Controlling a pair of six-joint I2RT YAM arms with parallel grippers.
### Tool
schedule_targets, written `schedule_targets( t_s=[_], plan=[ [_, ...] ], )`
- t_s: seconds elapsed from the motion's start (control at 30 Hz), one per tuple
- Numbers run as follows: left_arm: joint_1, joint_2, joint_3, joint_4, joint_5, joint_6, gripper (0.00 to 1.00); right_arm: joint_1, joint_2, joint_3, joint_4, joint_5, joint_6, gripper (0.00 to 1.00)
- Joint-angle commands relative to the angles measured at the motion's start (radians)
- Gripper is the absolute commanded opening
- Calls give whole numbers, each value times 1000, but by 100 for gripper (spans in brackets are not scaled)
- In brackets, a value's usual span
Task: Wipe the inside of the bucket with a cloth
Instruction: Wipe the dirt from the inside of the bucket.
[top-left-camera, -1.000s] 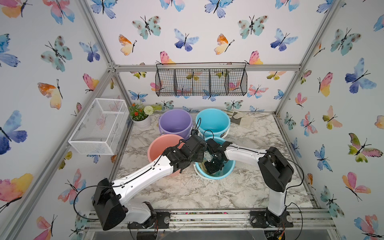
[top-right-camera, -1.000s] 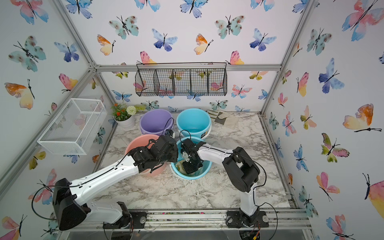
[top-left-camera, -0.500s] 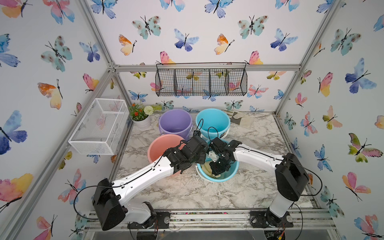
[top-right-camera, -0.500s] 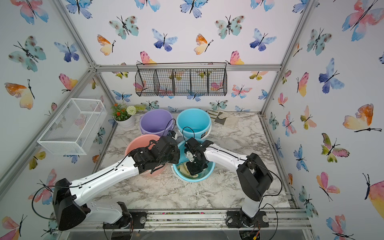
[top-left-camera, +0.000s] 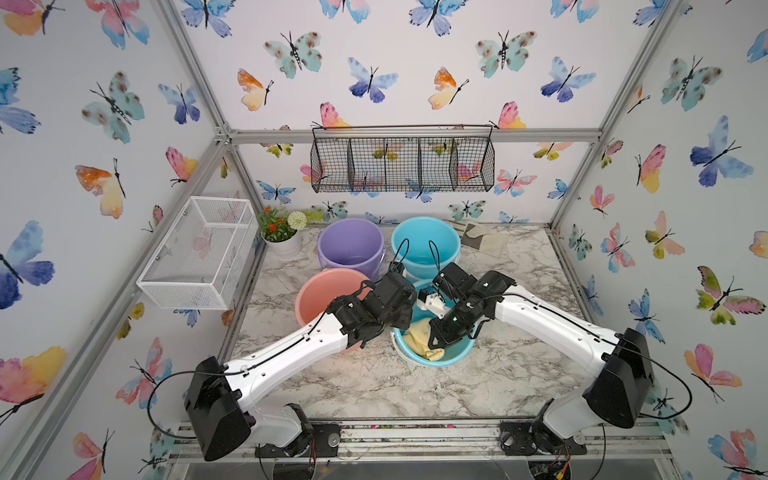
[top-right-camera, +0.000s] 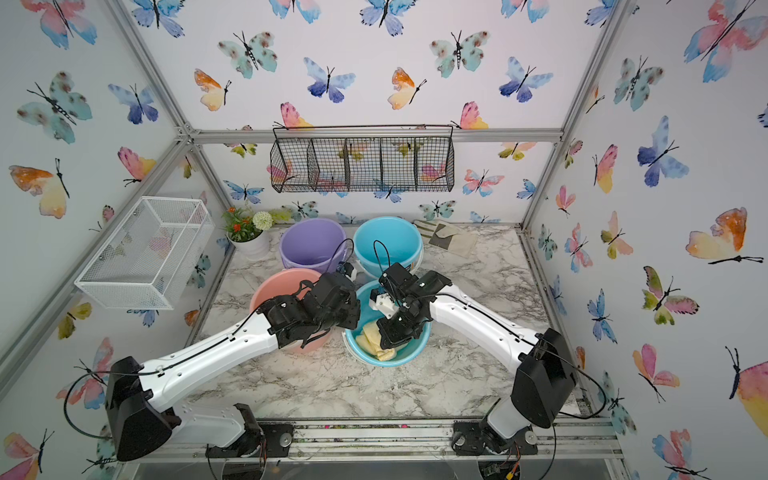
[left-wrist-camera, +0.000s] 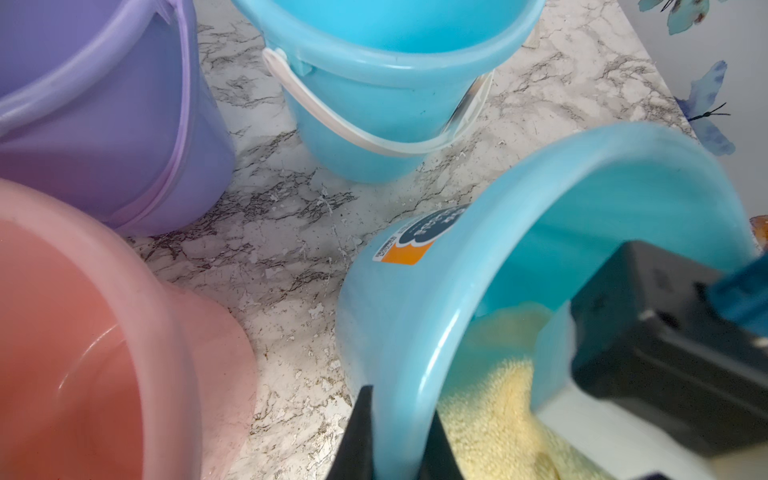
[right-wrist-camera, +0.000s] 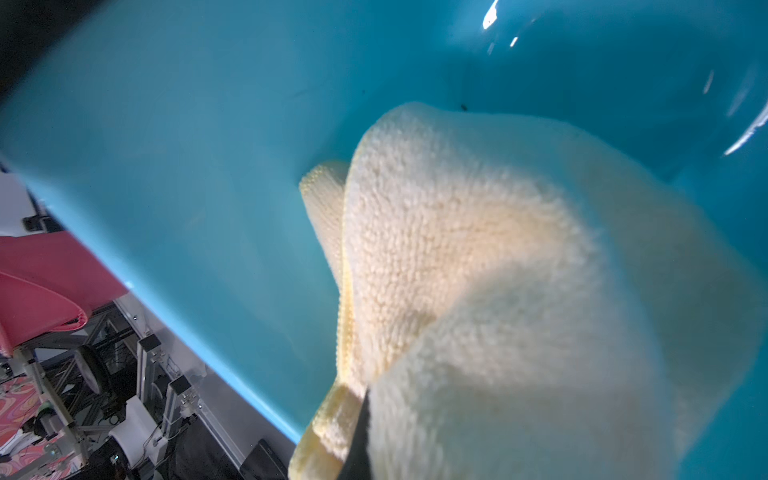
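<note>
Inside the front blue bucket (top-left-camera: 454, 360) (top-right-camera: 400, 362) sits the cloth (top-left-camera: 419, 337) (top-right-camera: 371, 338) – a pale yellow rag with a nubbly looped pile, bunched into soft folds against the smooth, glossy plastic wall. The right wrist view shows the same fleecy surface (right-wrist-camera: 478, 249) pressed to the bucket's inner side (right-wrist-camera: 187, 166), with a stitched hem running along one fold. The right fingers (right-wrist-camera: 360, 436) are pinched tight on the cloth, only a dark sliver showing among the folds. The left fingers (left-wrist-camera: 356, 434) are nearly closed on the bucket's rounded rim, one outside the wall (left-wrist-camera: 395, 316) and one inside. A round dark-and-orange sticker (left-wrist-camera: 419, 237) clings to the outer wall.

Three more round plastic buckets stand close by on the grey-veined marble counter (top-left-camera: 374, 386): a pink bucket (top-left-camera: 322, 291) just beside the front one, a purple bucket (top-left-camera: 351, 245) and a second blue bucket (top-left-camera: 424, 245) behind – this last with a thin white bail handle (left-wrist-camera: 332, 120) hanging down its side. A flat beige cloth with a dark patch (top-left-camera: 482, 243) lies near the back wall.
</note>
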Motion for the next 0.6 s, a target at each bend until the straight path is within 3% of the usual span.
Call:
schedule_targets(
  t_s=[0.0, 0.27, 0.57],
  plan=[
    [-4, -14, 0, 32, 7, 3, 0, 0, -49, 11, 27, -83, 34, 2],
    [-5, -7, 6, 36, 21, 0, 0, 0, -96, -63, 223, -150, 154, 2],
    [-4, 0, 13, 41, 30, -5, 0, 1, -110, -305, 547, -148, 355, 2]
  ],
)
